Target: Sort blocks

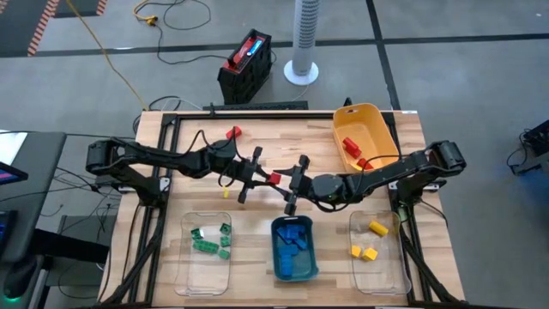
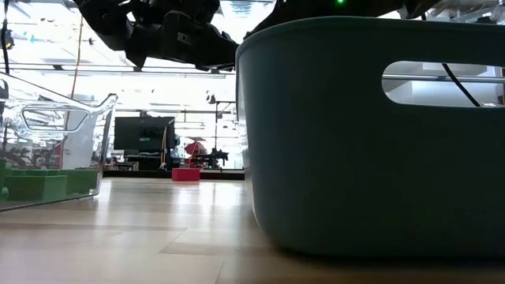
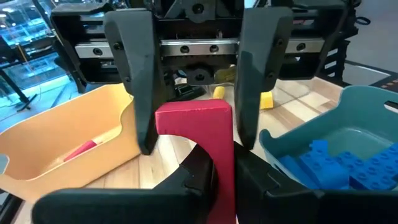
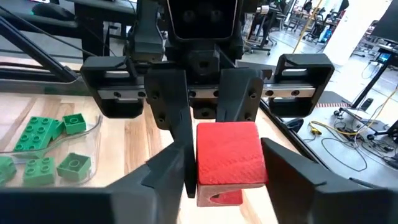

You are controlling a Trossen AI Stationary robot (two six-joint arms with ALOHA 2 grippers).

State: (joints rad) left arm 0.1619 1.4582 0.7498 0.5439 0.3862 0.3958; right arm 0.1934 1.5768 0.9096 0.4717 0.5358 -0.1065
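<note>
A red arched block (image 1: 274, 178) hangs in mid-air above the middle of the table, between my two grippers, which face each other. My left gripper (image 1: 262, 174) reaches in from the table's left and is shut on the block (image 3: 199, 124). My right gripper (image 1: 292, 182) reaches in from the right, its fingers closing around the same block (image 4: 227, 149). Another red block (image 1: 233, 132) lies on the table at the far left. Green blocks (image 1: 210, 243), blue blocks (image 1: 294, 242) and yellow blocks (image 1: 369, 249) lie in three bins along the near edge. My left gripper pinches one leg of the arched block (image 3: 224, 177) between its two fingers. The fingers come nearly level from the table's left. The block is lifted clear of the table. My right gripper has the block's two opposite side faces (image 4: 202, 155) between its two fingers (image 3: 140, 93). The fingers come nearly level from the table's right and stand wide apart around the block's broad part. The arch opening (image 4: 211, 198) faces down.
A yellow bin (image 1: 382, 120) with red blocks (image 1: 352, 148) stands at the far right. Near edge: a clear bin (image 1: 184, 257), a teal bin (image 1: 279, 268) right below the grippers, a clear bin (image 1: 390, 266). A small yellow block (image 1: 226, 192) lies under the left arm.
</note>
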